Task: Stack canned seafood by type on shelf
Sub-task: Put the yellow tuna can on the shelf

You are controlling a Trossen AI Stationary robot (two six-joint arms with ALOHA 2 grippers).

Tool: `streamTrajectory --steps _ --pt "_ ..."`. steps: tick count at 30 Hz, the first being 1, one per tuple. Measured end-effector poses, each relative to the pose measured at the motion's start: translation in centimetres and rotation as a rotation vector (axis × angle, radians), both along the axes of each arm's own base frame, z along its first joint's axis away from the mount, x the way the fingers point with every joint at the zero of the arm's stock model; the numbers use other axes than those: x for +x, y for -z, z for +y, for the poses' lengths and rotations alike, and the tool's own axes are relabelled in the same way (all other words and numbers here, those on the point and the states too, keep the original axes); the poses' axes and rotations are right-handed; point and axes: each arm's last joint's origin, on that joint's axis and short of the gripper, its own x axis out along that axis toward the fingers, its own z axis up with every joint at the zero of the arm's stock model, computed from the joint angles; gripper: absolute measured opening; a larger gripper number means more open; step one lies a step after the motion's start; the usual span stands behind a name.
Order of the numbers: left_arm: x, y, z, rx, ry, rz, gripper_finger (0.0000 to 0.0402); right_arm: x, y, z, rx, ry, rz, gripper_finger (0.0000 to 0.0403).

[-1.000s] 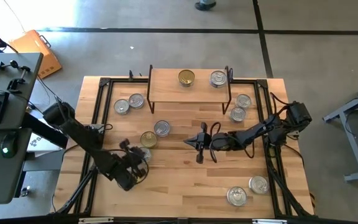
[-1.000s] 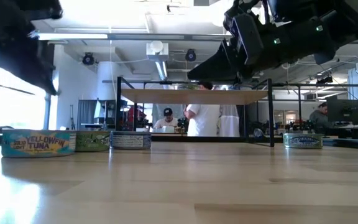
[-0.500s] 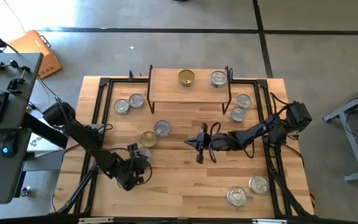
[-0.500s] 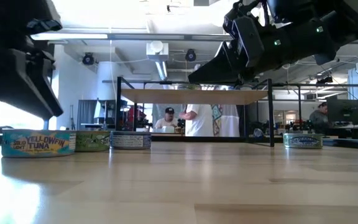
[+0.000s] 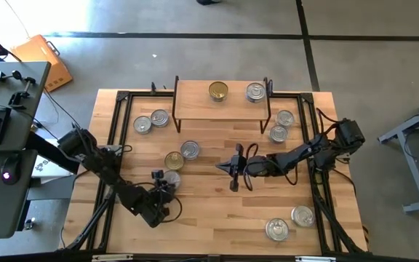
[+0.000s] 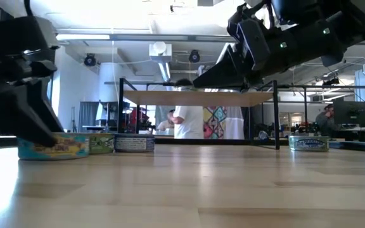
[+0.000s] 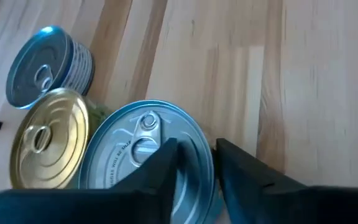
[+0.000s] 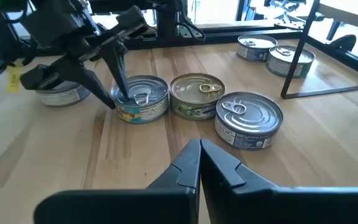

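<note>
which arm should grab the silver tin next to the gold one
Left. The left gripper is already down at that silver tin, fingers straddling its rim, beside the gold-lidded tin. The right gripper hovers shut mid-table, farther off.

I see the table [image 5: 217, 211] carrying the shelf [image 5: 195, 102] and ten loose tins [image 5: 276, 230]; the shelf top bears a gold-lidded tin [image 5: 218, 91] and a silver-lidded tin [image 5: 255, 92].

The left part of the shelf [image 5: 195, 102] top is bare beside 2 tins [image 5: 218, 91]. The tabletop [image 5: 209, 218] front right holds 2 tins; 3 clustered tins [image 5: 173, 161] crowd the left hand [image 5: 160, 183].
</note>
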Motion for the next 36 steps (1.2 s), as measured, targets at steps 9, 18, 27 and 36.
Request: streamTrajectory --steps 9,18,27,36 --pt "1.6 -2.1 -0.2 -0.050 0.036 -0.012 0.0007 -0.1 -0.3 1.6 0.056 -0.320 -0.022 0.0002" --pt "4.2 -5.1 -0.2 -0.077 0.119 -0.155 0.0001 0.4 -1.9 2.8 -0.264 -0.464 -0.136 0.0053" --pt "6.3 -5.9 0.7 -0.151 0.139 -0.238 0.0000 2.1 -0.9 3.1 -0.549 -0.522 0.016 0.0195" --pt "7.4 -6.5 1.1 -0.183 0.181 -0.296 0.0000 4.3 2.3 3.4 -0.860 -0.520 0.142 0.0252"
